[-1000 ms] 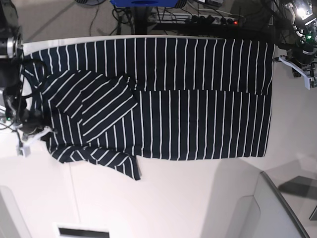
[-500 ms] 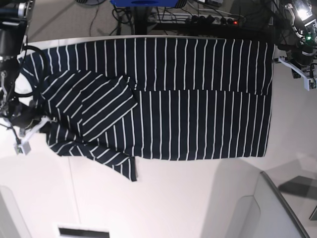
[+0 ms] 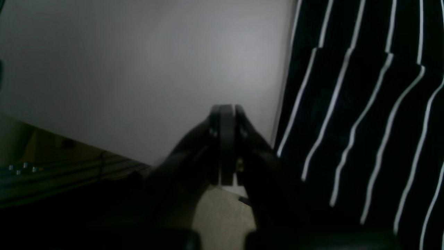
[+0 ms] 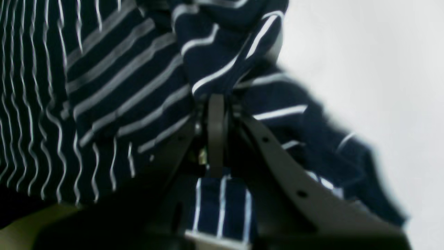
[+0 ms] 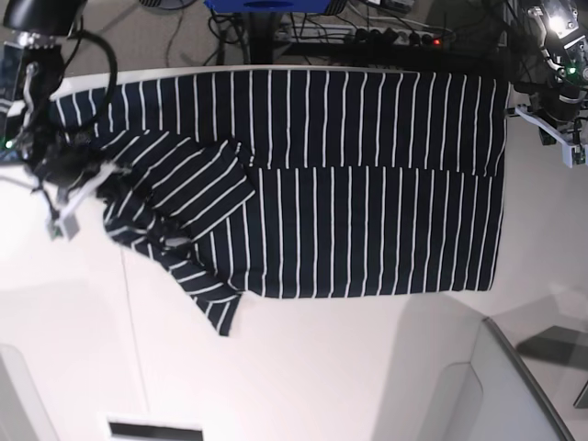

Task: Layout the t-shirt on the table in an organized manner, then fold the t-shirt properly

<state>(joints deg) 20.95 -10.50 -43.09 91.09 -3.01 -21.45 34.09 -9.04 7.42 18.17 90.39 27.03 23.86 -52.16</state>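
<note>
Item: t-shirt [image 5: 367, 184], dark with thin white stripes. Lay across the far half of the table [image 5: 303, 367], body spread flat toward the right, hem at the right edge. Collar end at the left was bunched, with one sleeve doubled diagonally over the chest and a loose corner trailing toward the near side.

Item: right gripper [image 4: 216, 100], at the left of the base view. Jaws pressed together, pinching a fold of the shirt [image 4: 222, 55] near the shoulder; fabric was gathered and lifted around the jaw tips. Wrist picture blurred toward its right side.

Item: left gripper [image 3: 227, 111], at the far right corner. Jaws pressed together, nothing between them. It hung over bare table beside the hem [image 3: 364, 104], not touching the cloth.

Step in hand, as judged: folding the left shoulder and sleeve inward over the body.

Handling notes, as judged: carry the pinched fold low and straight so the stripes stay parallel; set it down flat before letting go; avoid dragging the body, which nothing pinned down. The trailing near corner would need tucking afterwards. The idle gripper could press the hem to stop sliding.
</note>
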